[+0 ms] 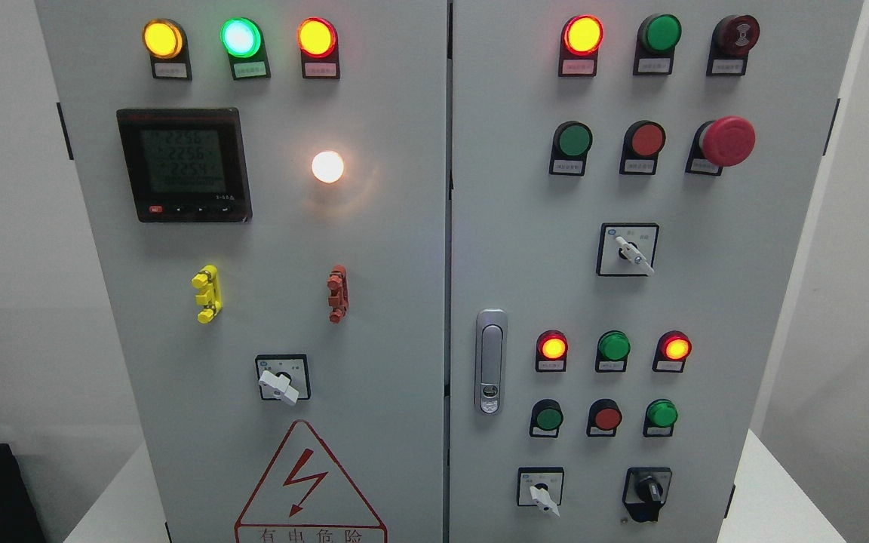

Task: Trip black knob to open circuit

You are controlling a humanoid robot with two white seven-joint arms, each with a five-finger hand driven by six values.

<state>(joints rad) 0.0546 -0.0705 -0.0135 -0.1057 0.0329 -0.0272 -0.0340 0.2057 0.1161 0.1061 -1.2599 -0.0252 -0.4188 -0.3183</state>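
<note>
One black knob (647, 490) at my cabinet's (404, 249) lower right, three white selector switches (280, 385), one red mushroom button (727, 141), neither hand visible, finger state impossible to tell.

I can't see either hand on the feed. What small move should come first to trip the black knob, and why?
Probably raise the right arm toward the black knob, low on the right door. No hand is in view, and the knob sits untouched near the bottom edge, right of a white selector, so that arm has the shorter reach.
</note>
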